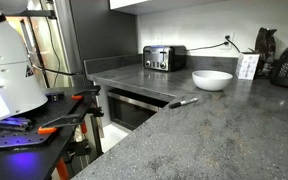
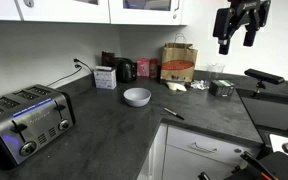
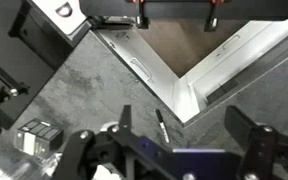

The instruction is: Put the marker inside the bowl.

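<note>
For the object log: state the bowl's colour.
The bowl is plain white, with no pattern; it shows best in an exterior view.

A dark grey speckled countertop (image 2: 114, 135) runs in an L around a corner and carries a chrome and black toaster (image 2: 24, 122) at one end, well apart from the rest. Near the middle sits the white bowl (image 2: 137, 96), upright, and the thin dark marker (image 2: 173, 113) lies flat near the counter's inner corner edge, near the bowl but not touching it. Along the back wall stand a small white box (image 2: 105, 77), a black appliance (image 2: 127, 70) and a brown paper bag (image 2: 179, 62), with a small shiny metal item (image 2: 222, 88) farther along.
</note>
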